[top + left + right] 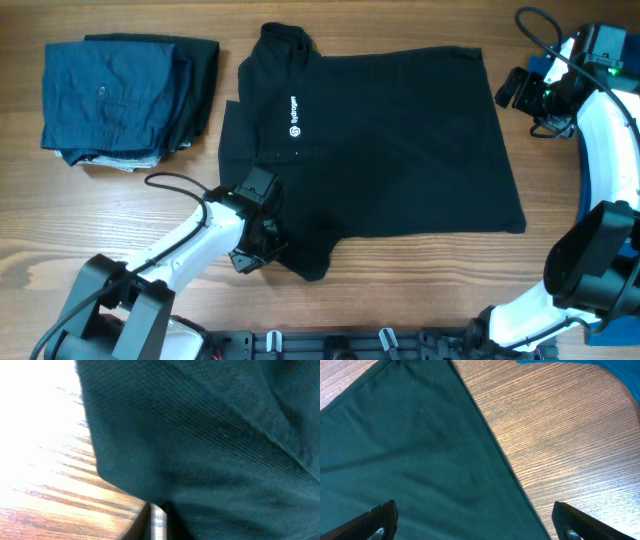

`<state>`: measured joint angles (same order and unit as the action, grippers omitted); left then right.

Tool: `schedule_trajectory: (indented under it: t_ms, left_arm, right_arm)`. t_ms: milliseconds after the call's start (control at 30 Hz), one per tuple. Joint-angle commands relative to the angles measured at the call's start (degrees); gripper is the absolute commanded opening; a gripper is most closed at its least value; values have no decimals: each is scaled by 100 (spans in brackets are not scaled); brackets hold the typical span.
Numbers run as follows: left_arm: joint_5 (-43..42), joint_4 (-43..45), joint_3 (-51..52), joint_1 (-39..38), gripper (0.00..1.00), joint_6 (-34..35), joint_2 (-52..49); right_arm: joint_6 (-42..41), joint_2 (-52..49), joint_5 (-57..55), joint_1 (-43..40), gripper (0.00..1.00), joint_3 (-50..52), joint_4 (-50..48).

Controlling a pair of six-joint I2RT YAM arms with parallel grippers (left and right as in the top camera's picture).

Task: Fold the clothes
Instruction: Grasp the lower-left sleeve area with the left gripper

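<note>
Two arms reach over a wooden counter [400, 270]. The left pincer [254, 248] sits at the edge of the black shirt [400, 140], at the short sleeve that juts out from it. From its own camera, black knit cloth fills nearly everything ahead of and above that pincer. Both dark fingertips show at the bottom edge of the view, blurred and close together. Whether that pincer is pinching the sleeve or merely lying against it cannot be told. To the left of the fingers the counter is washed out to white by glare, with grain showing only lower down.

The right pincer [474, 510] is spread wide, its two dark fingers [380, 519] cut off by the bottom corners of the wrist view. Under and between them lies a flat corner of the shirt, its straight edge running diagonally, with bare counter to the pincer's right. Far ahead of it, a bright blue cloth [585, 364] is clipped by the top edge, so its shape is unclear.

The shirt lies flat, front up, its collar [285, 40] and white logo [294, 115] nearer the left pincer than the right. Beyond the left pincer, apart from the shirt, rests a pile of navy clothes [115, 95]. Brown wood grain runs to the edges, with a dark rail [330, 345] along the near side.
</note>
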<state>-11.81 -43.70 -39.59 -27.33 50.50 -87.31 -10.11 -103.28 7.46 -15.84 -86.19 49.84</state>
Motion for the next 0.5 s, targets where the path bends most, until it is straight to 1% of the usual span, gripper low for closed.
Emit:
schedule_trajectory:
  t_ms: [0,33,133,233,267,333,467]
  left_arm:
    - [103,4,68,-20,12,-57,20]
    - [101,4,68,-20,20,-57,20]
    - [90,9,68,-20,36,-55,20]
    - [-133,111,66,-20,42,-52,20]
    - [-286,212,66,-20,50,-52,20]
    - [-479,330,66,-20,58,-15,20]
    - [-634,343,66,-20,61,461,20]
  right_arm:
    - [96,42,-11,-13,100,-48,-13]
    - [96,42,-11,-13,100,-48,-13]
    - [96,42,-11,-13,100,-48,-13]
    - [96,42,-11,-13,100,-48,-13]
    - [96,42,-11,-13,100,-48,-13]
    - [96,42,-11,-13,100,-48,-13]
    - [96,42,-11,-13,100,-48,-13]
